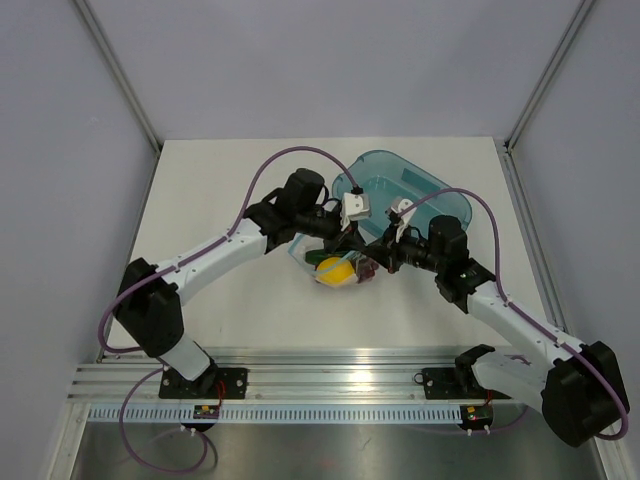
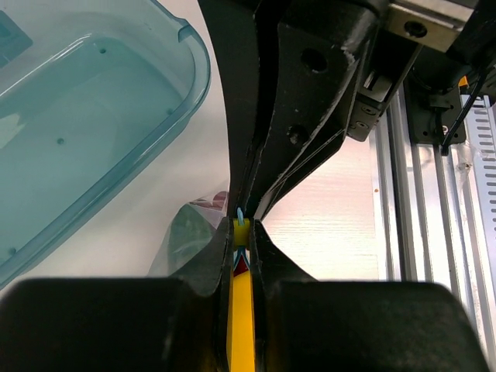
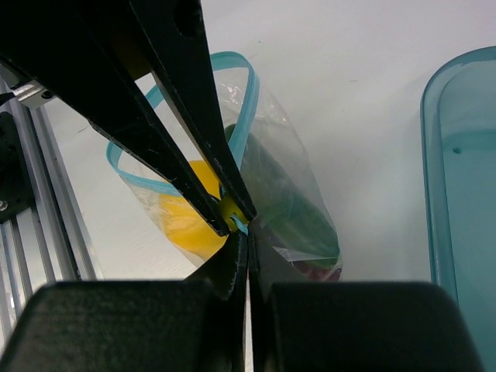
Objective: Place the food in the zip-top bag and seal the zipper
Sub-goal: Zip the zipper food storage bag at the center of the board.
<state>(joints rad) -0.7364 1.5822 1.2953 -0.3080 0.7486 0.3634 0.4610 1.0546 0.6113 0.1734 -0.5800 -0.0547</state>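
The zip-top bag lies between both arms, in front of the tray. Through its clear plastic I see the lemon, the dark green vegetable and the dark red grapes. The light blue zipper still gapes in a loop at the far end. My right gripper is shut on the zipper's near end. My left gripper meets it tip to tip from the other side, pinched on the same blue strip, with the lemon showing yellow between its fingers.
The teal translucent tray stands just behind the bag, and its rim is close behind the right gripper. The aluminium base rail runs along the near table edge.
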